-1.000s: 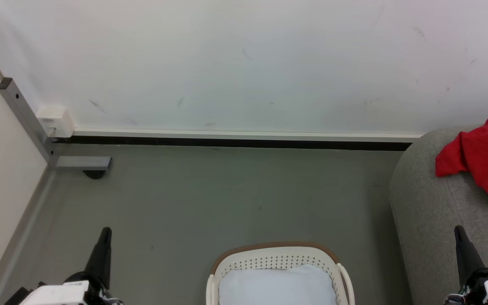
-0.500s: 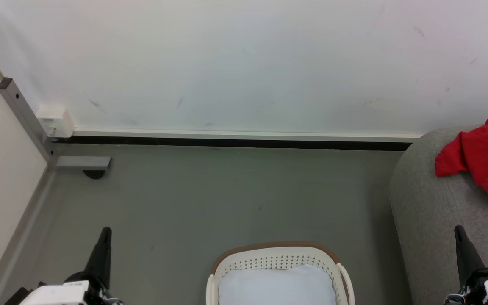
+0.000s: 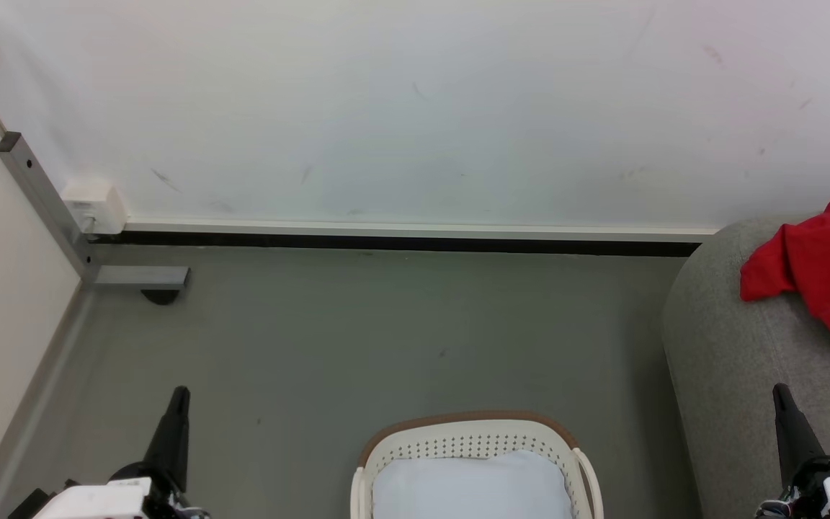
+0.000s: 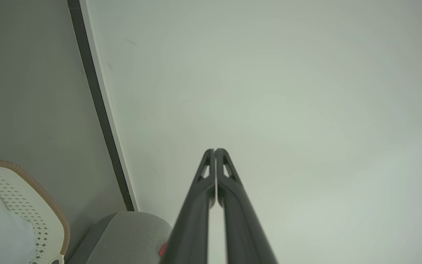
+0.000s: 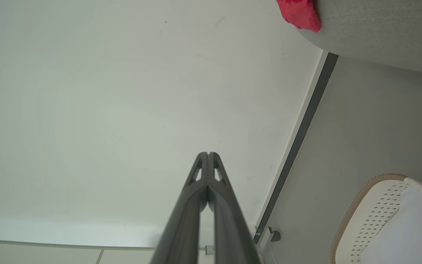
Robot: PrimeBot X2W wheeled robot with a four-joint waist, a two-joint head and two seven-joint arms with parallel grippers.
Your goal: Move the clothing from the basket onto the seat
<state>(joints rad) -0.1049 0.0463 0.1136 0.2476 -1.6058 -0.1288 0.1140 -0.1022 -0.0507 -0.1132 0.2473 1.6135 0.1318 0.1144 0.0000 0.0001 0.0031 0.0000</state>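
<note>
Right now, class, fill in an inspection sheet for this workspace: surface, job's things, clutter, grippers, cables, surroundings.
Surface: grey floor; the basket stands on it.
Job's things: red clothing lies on the grey seat; no red seen in the basket.
Clutter: pale padded item inside the basket.
Grippers: left gripper and right gripper shut, holding nothing.
Cables: nothing seen.
Surroundings: white wall, dark skirting, grey metal post with white box.

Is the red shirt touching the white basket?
Apart. In the head view the red shirt lies up on the grey seat, and a strip of floor separates that seat from the basket.
</note>
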